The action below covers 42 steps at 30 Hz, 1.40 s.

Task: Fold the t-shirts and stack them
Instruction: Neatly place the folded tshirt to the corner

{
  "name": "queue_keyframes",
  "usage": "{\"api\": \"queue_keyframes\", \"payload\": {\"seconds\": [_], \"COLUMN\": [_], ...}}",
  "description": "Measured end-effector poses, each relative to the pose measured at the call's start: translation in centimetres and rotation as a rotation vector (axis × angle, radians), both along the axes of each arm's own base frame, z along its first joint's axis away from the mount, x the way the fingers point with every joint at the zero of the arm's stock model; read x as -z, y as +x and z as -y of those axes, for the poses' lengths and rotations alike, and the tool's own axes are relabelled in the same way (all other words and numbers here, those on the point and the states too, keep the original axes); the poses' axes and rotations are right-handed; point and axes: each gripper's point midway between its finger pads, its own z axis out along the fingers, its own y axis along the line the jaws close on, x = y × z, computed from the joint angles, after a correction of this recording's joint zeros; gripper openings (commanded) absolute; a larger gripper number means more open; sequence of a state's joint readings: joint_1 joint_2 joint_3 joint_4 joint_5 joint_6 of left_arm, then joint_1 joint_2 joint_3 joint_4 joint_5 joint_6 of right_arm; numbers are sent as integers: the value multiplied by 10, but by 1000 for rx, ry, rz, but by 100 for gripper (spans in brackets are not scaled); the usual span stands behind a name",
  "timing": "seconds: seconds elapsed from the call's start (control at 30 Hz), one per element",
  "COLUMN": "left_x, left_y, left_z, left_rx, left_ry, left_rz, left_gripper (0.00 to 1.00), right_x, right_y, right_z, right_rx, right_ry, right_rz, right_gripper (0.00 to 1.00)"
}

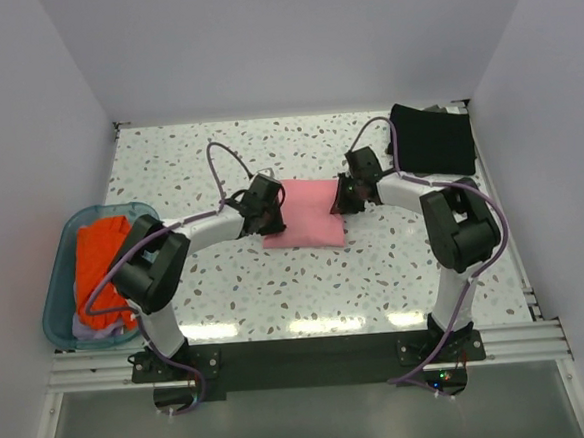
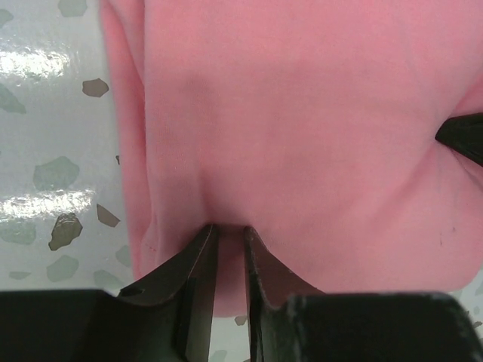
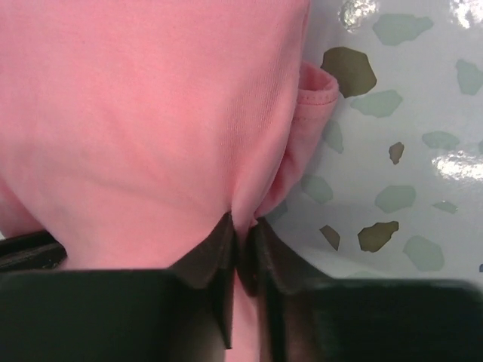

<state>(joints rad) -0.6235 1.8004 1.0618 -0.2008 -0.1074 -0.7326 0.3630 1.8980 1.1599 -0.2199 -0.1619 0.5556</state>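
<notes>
- Top view: the folded pink t-shirt [image 1: 307, 218] lies on the table [image 1: 396, 267], between the left gripper [image 1: 269, 209] and the right gripper [image 1: 343, 195].
- Left wrist: the fingers [image 2: 200, 260] are nearly together, pinching the pink t-shirt's near edge.
- Right wrist: the fingers [image 3: 215, 253] pinch the opposite edge in the same way.

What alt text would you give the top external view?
The left gripper and right gripper pinch opposite ends of a folded pink t-shirt mid-table. A folded black t-shirt lies at the far right corner; a blue tub holding orange cloth sits at the left edge.
</notes>
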Motion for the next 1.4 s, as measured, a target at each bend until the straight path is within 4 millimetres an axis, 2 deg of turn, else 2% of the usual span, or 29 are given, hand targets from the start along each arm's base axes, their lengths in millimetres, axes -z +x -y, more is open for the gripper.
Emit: {"api": "queue_keyframes", "payload": {"seconds": [0.03, 0.13, 0.23, 0.33, 0.43, 0.57, 0.7, 0.83, 1.13, 1.4], "left_x": [0, -8, -34, -78, -113, -137, -138, -136, -132, -127], "left_y": [0, 3, 17, 38, 43, 41, 38, 35, 37, 33], "left_z": [0, 0, 4, 12, 8, -7, -17, -26, -43, -42], "left_rx": [0, 2, 1, 5, 8, 11, 25, 48, 71, 106], "left_ry": [1, 16, 30, 4, -19, -22, 1, 16, 14, -9], "left_rz": [-1, -1, 27, 107, 167, 197, 184, 167, 150, 128], "left_gripper": [25, 27, 30, 31, 32, 33, 32, 32, 32, 32], "right_x": [1, 0, -5, -20, -42, -72, -100, -120, -155, -182], "right_y": [0, 3, 14, 36, 66, 102, 139, 161, 182, 187], "right_z": [0, 3, 11, 22, 35, 55, 74, 98, 161, 185], "right_rx": [-2, -2, -17, -50, -85, -116, -136, -134, -102, -99], "right_ry": [-9, -43, -129, -241, -347, -487, -623, -740, -936, -1047], "right_rz": [0, -5, 7, 47, 115, 180, 233, 253, 263, 286], "right_gripper": [1, 0, 0, 0, 0, 0, 0, 0, 0, 0]}}
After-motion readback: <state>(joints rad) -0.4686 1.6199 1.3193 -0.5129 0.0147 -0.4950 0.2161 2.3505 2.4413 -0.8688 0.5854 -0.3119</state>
